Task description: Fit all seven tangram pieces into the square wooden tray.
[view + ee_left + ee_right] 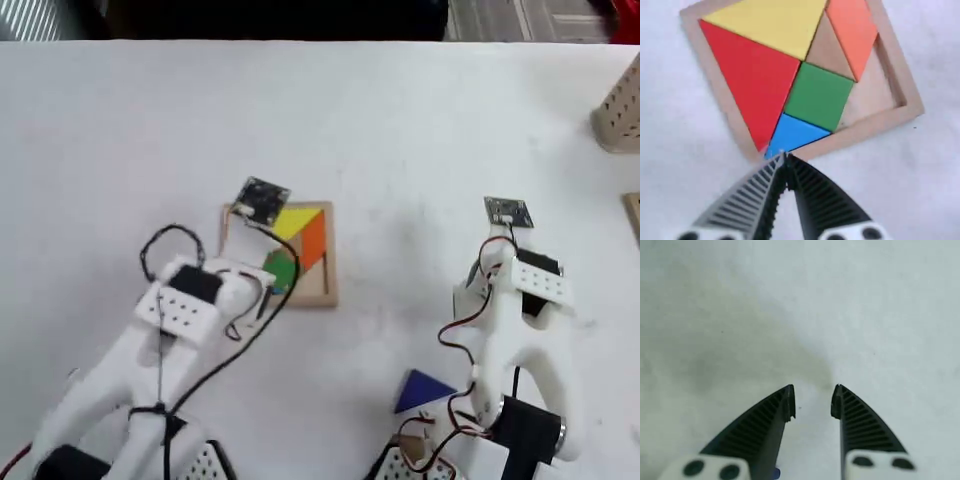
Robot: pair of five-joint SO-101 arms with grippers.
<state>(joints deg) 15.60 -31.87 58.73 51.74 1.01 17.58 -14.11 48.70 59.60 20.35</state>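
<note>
Across the white table (pixel 400 130) we saw a plain, matte surface running back to a straight far edge. A dark strip of room (pixel 250 18) lay behind it, and a pale perforated block (pixel 620 110) stood at the high view's right edge. Left of centre, the square wooden tray (pixel 880 125) lay flat on the tabletop, and we counted six pieces in it. The yellow triangle (pixel 770 22) and red triangle (pixel 752 80) sat edge to edge, with the orange parallelogram (pixel 852 30) along one wall. The green square (pixel 820 95) lay in the middle, and the light blue triangle (pixel 792 135) was tucked between red and green against the rim. A plain wood-coloured triangle lay between yellow, orange and green, and bare wood showed in the corner beside the square. The left gripper (pixel 786 159) hung over the rim right by that light blue piece, jaws pressed together. Over on the other side, the right gripper (pixel 813 402) hovered above bare white table, jaws apart. And out on the surface, near the right arm (pixel 525 290), a dark blue triangle (pixel 425 390) lay well apart from the tray.
</note>
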